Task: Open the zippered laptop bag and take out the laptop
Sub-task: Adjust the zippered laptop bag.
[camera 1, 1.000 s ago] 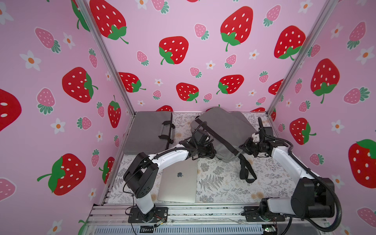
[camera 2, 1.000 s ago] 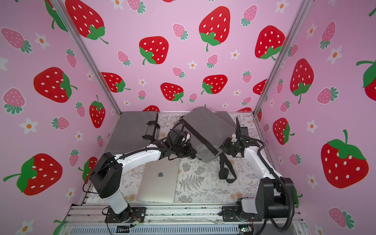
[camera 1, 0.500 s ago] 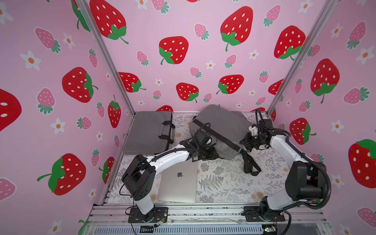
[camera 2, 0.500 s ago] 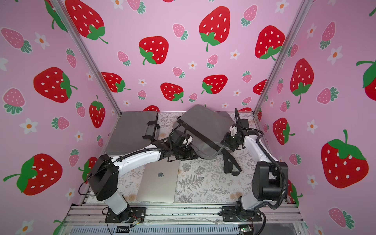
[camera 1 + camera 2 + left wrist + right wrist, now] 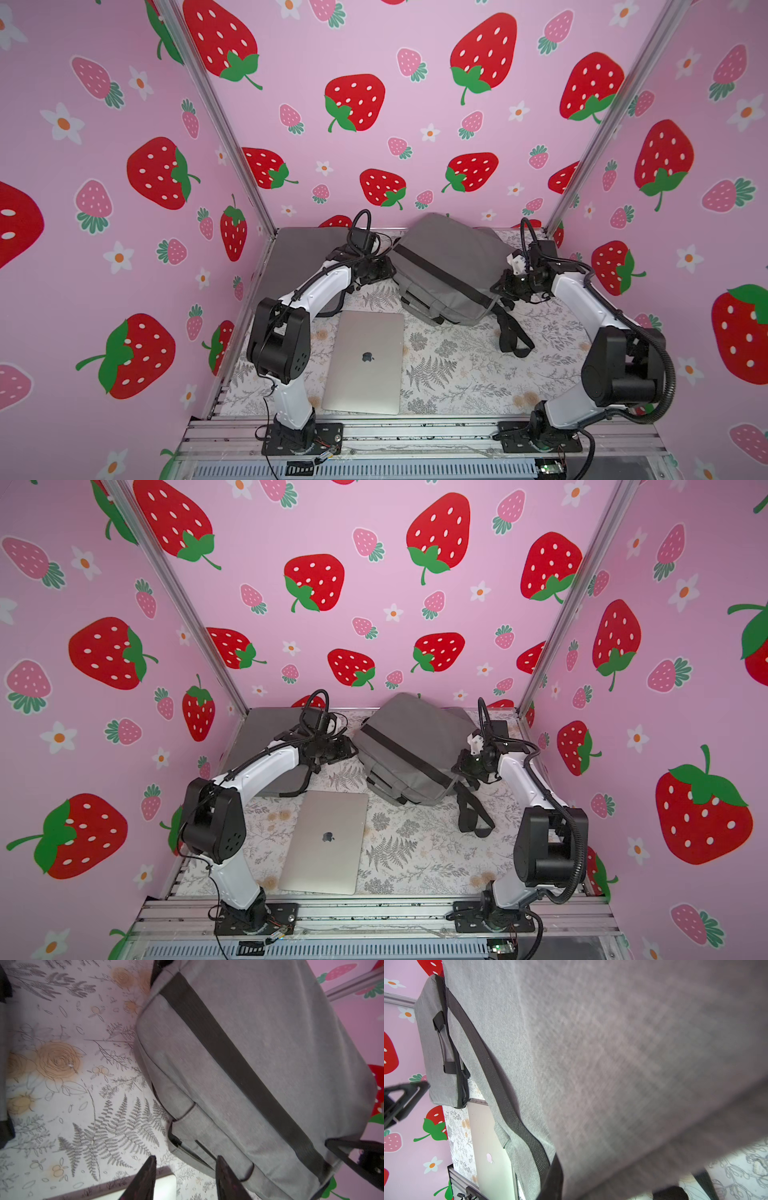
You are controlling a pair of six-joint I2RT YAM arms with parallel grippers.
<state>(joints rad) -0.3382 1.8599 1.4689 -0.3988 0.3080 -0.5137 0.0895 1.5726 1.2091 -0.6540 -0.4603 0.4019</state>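
The laptop (image 5: 365, 361) lies free at the table's (image 5: 457, 374) front edge. The right gripper (image 5: 500, 286) seemingly pinches the bag's (image 5: 453, 257) edge to prop it up, while the left gripper (image 5: 186, 1158) has its jaws spread and empty.

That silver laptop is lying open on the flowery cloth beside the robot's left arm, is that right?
Not quite. The silver laptop is closed, lid shut with the logo facing up, as both top views show. The rest holds: it lies flat on the flowery cloth beside the left arm.

Robot lab booth, strawberry-print walls (image 5: 291, 62)
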